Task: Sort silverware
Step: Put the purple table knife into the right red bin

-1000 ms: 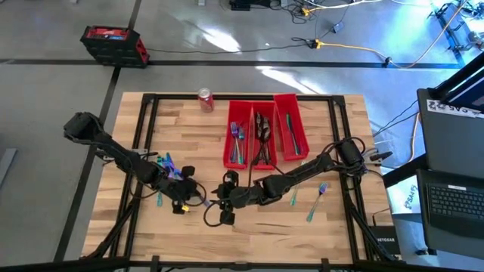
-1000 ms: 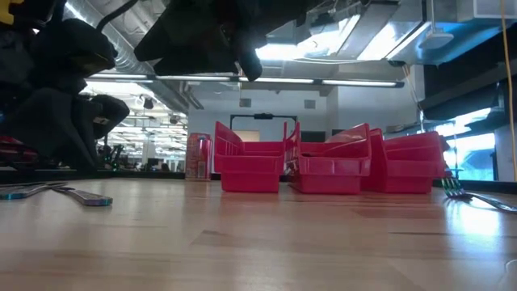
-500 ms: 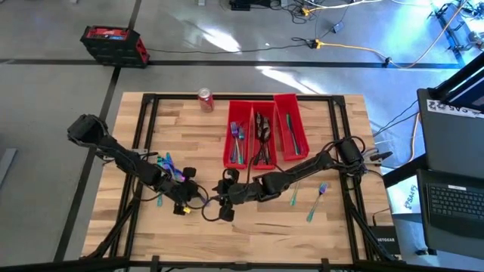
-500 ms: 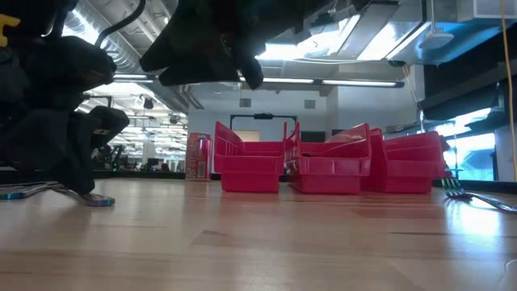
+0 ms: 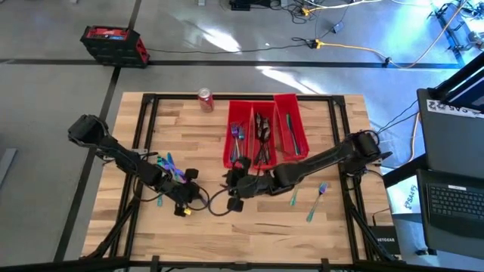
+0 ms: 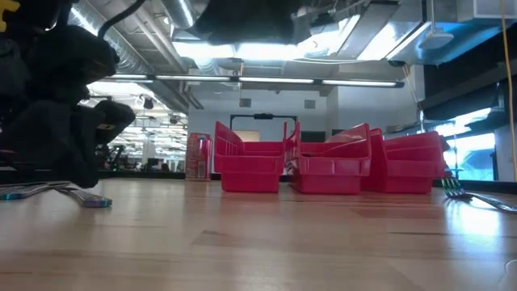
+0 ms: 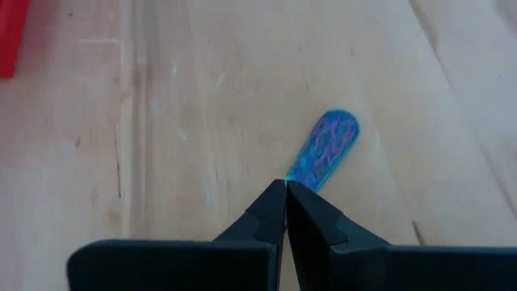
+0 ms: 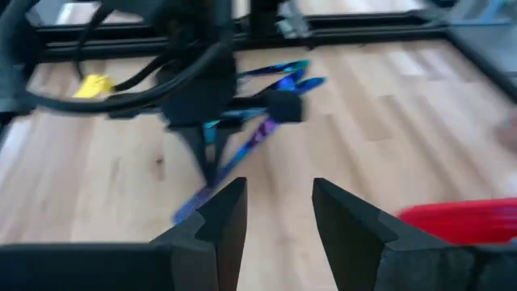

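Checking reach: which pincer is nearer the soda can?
Right. The left pincer is down-table from the soda can; the right pincer sits slightly closer, near the bins.

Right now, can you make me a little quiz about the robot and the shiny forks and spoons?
1. True or false: the left end effector is shut on a blue handle.
2. How many red bins stand side by side? A two, B three, C five.
3. Fill in: the red soda can stands on the ____.

Key: 1 true. 2 B. 3 table.
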Robot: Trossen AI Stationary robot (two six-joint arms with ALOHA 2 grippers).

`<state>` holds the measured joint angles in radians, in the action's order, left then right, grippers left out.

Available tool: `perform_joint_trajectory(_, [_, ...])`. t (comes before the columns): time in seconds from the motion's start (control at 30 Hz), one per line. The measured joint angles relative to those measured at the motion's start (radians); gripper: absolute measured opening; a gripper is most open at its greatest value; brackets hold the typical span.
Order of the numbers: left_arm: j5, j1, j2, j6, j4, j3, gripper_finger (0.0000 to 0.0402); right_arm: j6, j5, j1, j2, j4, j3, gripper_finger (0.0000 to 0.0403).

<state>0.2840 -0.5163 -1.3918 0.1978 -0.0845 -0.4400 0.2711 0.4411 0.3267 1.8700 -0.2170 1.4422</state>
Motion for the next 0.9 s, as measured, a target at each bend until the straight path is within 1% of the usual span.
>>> perform_joint_trajectory(0.07, [0.000,0.010,0.000,0.000,-0.035,0.000,0.0000,-0.003,0.022,0.000,-0.039,-0.050,0.000,0.0127])
perform_joint_trajectory(0.17, [0.001,0.024,0.000,0.003,-0.084,0.000,0.0000,0.001,0.023,0.001,-0.105,-0.092,0.000,0.0127])
perform_joint_trajectory(0.3, [0.011,0.026,0.000,0.019,-0.152,0.000,0.0000,0.013,0.022,0.010,-0.195,-0.103,0.000,0.0127])
perform_joint_trajectory(0.37, [0.000,0.025,0.000,0.036,-0.163,0.000,0.0000,-0.003,0.022,0.015,-0.226,-0.100,0.000,0.0127])
perform_joint_trajectory(0.5, [-0.022,0.018,0.000,0.063,-0.125,0.000,0.0000,-0.040,0.023,0.037,-0.266,-0.099,0.000,0.0127])
perform_joint_trajectory(0.63, [-0.038,0.018,0.000,0.089,-0.076,0.000,0.0000,-0.045,0.021,0.042,-0.263,-0.121,0.000,0.0127])
perform_joint_trajectory(0.7, [-0.050,0.018,0.000,0.091,-0.067,-0.004,0.0000,-0.030,0.038,0.040,-0.259,-0.137,0.000,0.0127])
perform_joint_trajectory(0.77, [-0.051,0.013,0.000,0.091,-0.007,-0.036,0.0000,-0.021,0.058,0.039,-0.257,-0.154,0.000,0.0127])
perform_joint_trajectory(0.9, [-0.053,0.013,-0.025,0.068,0.129,-0.116,0.0000,-0.022,0.061,0.039,-0.255,-0.163,0.000,0.0127])
